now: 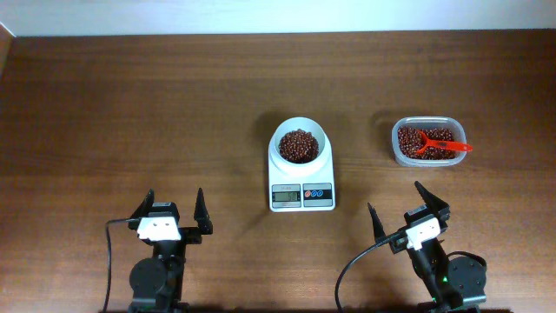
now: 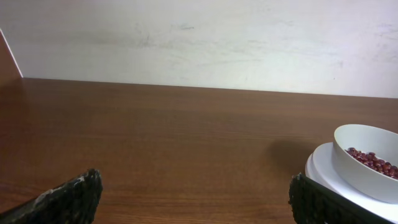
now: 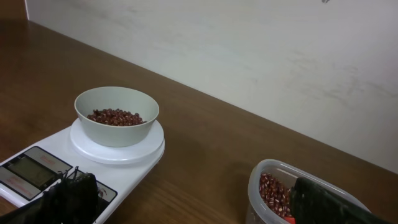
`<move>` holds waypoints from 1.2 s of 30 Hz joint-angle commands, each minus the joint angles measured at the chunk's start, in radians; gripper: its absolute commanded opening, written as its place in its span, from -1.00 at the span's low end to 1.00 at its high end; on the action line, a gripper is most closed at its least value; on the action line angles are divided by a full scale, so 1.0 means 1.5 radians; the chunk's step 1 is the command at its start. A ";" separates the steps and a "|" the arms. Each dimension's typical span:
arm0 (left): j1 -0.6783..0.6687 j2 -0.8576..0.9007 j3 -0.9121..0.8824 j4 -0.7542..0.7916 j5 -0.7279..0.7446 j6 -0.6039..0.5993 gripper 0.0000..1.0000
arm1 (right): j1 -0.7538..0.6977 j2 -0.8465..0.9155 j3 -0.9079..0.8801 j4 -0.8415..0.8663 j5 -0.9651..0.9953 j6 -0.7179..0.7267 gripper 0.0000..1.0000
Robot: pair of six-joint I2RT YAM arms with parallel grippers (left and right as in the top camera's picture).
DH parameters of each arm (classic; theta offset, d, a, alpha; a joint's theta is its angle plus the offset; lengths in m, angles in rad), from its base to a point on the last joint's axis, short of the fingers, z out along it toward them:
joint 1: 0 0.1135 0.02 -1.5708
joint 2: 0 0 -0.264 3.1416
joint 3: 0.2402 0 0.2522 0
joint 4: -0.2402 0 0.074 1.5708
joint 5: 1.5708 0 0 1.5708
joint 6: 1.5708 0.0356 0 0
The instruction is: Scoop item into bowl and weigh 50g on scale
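The bowl [image 1: 277,146] sits square on the scale [image 1: 301,196], a modest heap of beans [image 1: 300,145] inside it. On the near side of the scale, the left gripper [image 1: 174,199] and right gripper [image 1: 395,198] are both spread wide and hold nothing. The red scoop [image 1: 439,144] lies in the tub [image 1: 393,143] off to the scale's right. The display is too small to read, so fifty grams can't be confirmed. The best approach looks like this: the right arm takes the scoop by its handle and adds small portions, letting the reading settle each time.
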 commanded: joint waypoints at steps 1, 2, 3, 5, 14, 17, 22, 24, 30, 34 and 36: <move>0.004 -0.004 -0.001 -0.003 -0.005 -0.002 0.98 | -0.002 -0.006 -0.003 -0.004 0.006 0.003 0.98; 0.004 -0.004 -0.001 -0.003 -0.005 -0.002 0.98 | -0.002 -0.006 -0.003 -0.004 0.006 0.003 0.98; 0.004 -0.004 -0.001 -0.003 -0.005 -0.002 0.98 | -0.002 -0.006 -0.003 -0.004 0.006 0.003 0.98; 0.004 -0.004 -0.001 -0.003 -0.005 -0.002 0.98 | -0.002 -0.006 -0.003 -0.004 0.006 0.003 0.98; 0.004 -0.004 -0.001 -0.003 -0.005 -0.002 0.98 | -0.002 -0.006 -0.003 -0.004 0.006 0.003 0.98; 0.004 -0.004 -0.001 -0.003 -0.005 -0.002 0.98 | -0.002 -0.006 -0.003 -0.004 0.006 0.003 0.98; 0.004 -0.004 -0.001 -0.003 -0.005 -0.002 0.98 | -0.003 -0.006 -0.003 -0.004 0.006 0.003 0.98; 0.004 -0.004 -0.001 -0.003 -0.005 -0.002 0.98 | -0.003 -0.006 -0.003 -0.004 0.006 0.003 0.98; 0.004 -0.004 -0.001 -0.003 -0.005 -0.002 0.98 | -0.003 -0.006 -0.003 -0.004 0.045 0.001 0.98; 0.004 -0.004 -0.001 -0.003 -0.005 -0.002 0.98 | -0.003 -0.006 -0.003 0.008 0.178 0.105 0.98; 0.004 -0.004 -0.001 -0.003 -0.005 -0.002 0.98 | -0.003 -0.006 -0.003 0.006 0.249 0.155 0.98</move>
